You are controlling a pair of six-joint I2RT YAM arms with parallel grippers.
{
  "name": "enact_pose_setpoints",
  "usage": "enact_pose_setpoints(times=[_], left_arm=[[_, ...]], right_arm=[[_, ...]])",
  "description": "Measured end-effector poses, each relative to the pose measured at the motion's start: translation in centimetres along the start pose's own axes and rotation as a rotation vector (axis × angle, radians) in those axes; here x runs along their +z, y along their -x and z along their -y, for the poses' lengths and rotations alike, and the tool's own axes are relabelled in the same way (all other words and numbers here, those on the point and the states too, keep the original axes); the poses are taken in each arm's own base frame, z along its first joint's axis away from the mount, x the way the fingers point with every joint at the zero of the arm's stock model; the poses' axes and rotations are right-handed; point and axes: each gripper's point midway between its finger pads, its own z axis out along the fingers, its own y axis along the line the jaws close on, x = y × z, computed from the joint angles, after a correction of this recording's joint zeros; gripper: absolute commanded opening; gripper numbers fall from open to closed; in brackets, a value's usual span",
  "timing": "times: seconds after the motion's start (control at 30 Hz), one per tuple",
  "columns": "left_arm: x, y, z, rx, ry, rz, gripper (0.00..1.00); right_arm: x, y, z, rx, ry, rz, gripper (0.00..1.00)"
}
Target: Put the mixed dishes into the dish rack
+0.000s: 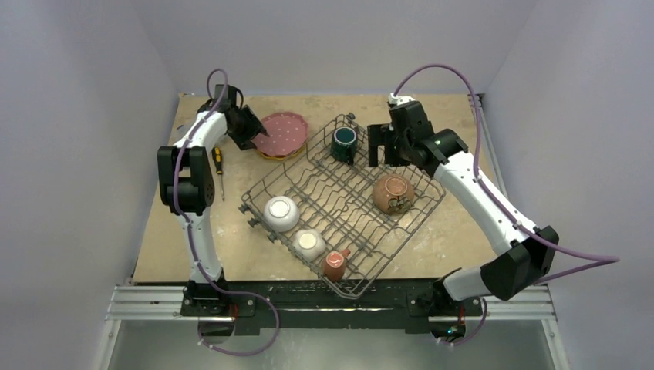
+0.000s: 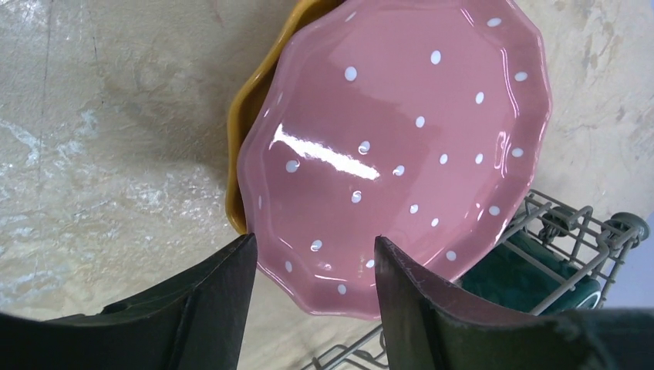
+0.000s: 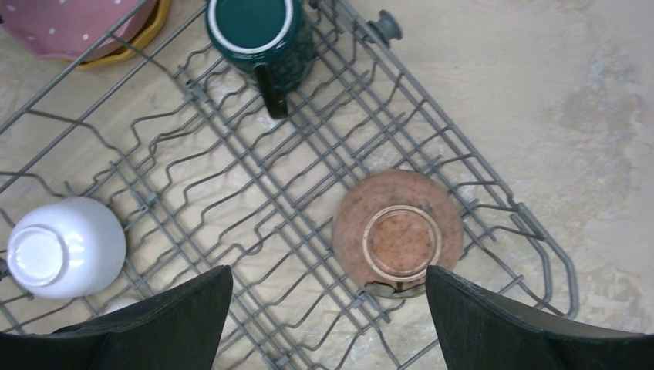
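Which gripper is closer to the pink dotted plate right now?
Left. The left gripper sits at the left edge of the pink dotted plate; the right gripper hangs over the dish rack, with the dark teal mug between it and the plate.

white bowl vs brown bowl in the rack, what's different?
Colour: the white bowl is plain white; the brown bowl is speckled reddish brown. Place: the white bowl sits at the left edge of the dish rack, the brown bowl near its right edge. Size: the brown bowl looks wider than the white bowl. Shared: both upside down in the rack, foot ring up.
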Motion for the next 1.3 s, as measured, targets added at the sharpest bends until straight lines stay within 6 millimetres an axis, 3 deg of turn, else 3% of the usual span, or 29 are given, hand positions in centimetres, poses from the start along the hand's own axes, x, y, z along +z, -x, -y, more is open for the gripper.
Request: enact_pose_setpoints(times=[0.27,0.53,0.63,1.0,1.3], left_arm=[[0.6,0.5,-0.2,-0.007,0.008,0.019,0.56],[1.0,0.6,-1.5,-0.002,0.064,0.044,0.56],[1.1,0.4,-1.6,-0.007,0.064,0.039,0.48],[1.3,0.7,-1.3,-0.030,0.049,0.043,0.35],[2.4,0.0,-1.9,-0.041,0.076,0.017,0.31]], right_arm=[[0.2,0.9,3.2,0.002,-0.055,0.006,0.95],[0.2,0.9,3.4,-0.024,-0.042,0.001,0.95],[0.3,1.0,3.6,-0.031,-0.043,0.003,0.95],[0.7,0.8,4.0,-0.039,-0.047,-0.001,0.95],[0.9,0.8,4.4,-0.036,-0.050,-0.002,0.95]])
